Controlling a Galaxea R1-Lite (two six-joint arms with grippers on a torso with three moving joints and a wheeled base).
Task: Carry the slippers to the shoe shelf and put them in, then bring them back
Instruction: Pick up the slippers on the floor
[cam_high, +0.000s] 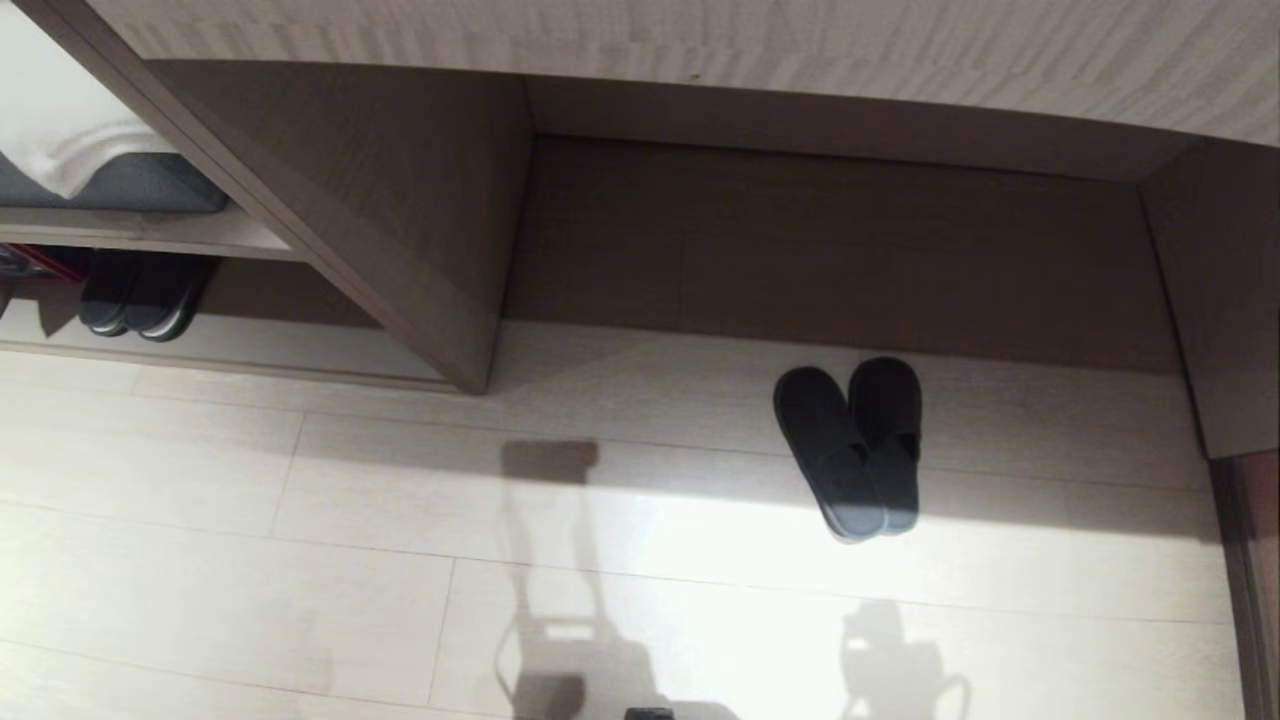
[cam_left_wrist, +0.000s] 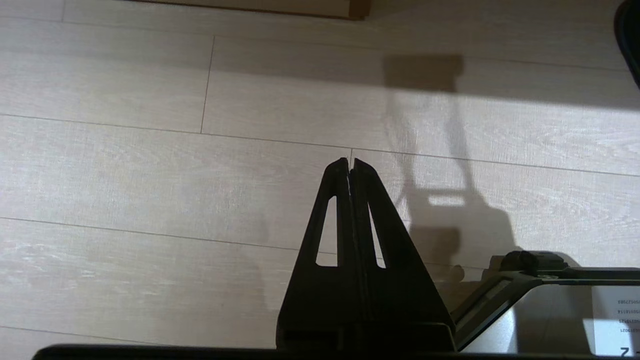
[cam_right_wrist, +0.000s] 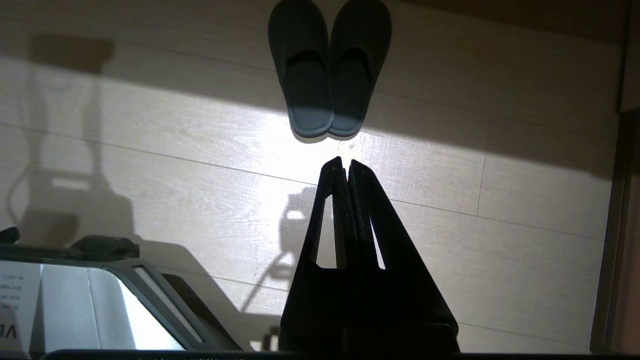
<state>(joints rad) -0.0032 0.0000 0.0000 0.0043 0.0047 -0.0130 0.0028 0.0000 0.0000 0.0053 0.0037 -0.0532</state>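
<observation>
Slippers (cam_high: 852, 448), a dark blue-grey pair, lie side by side and touching on the pale plank floor (cam_high: 250, 560), toes pointing toward the shoe shelf (cam_high: 800, 250). Their toe ends sit in the shelf's shadow, just in front of its opening; their heel ends reach into a bright patch of light. The pair is not inside the shelf. The shelf itself is a low, wide recess of beige wood-grain board, closed on one side by an upright divider panel (cam_high: 400, 220).

Beyond that divider, well apart from the slippers, a second dark pair of shoes (cam_high: 140, 295) stands in a neighbouring compartment, with grey and white folded fabric (cam_high: 90, 150) on the level above.

Right gripper (cam_right_wrist: 345, 165) hangs over the floor near the slippers' heel ends, not touching them, fingers pressed together and holding nothing. Left gripper (cam_left_wrist: 349, 164) hangs over bare planks farther from the slippers, fingers likewise together and empty.

A white label (cam_left_wrist: 617, 320) on the robot's base (cam_left_wrist: 550, 320) carries small printed lines, too small to read.
</observation>
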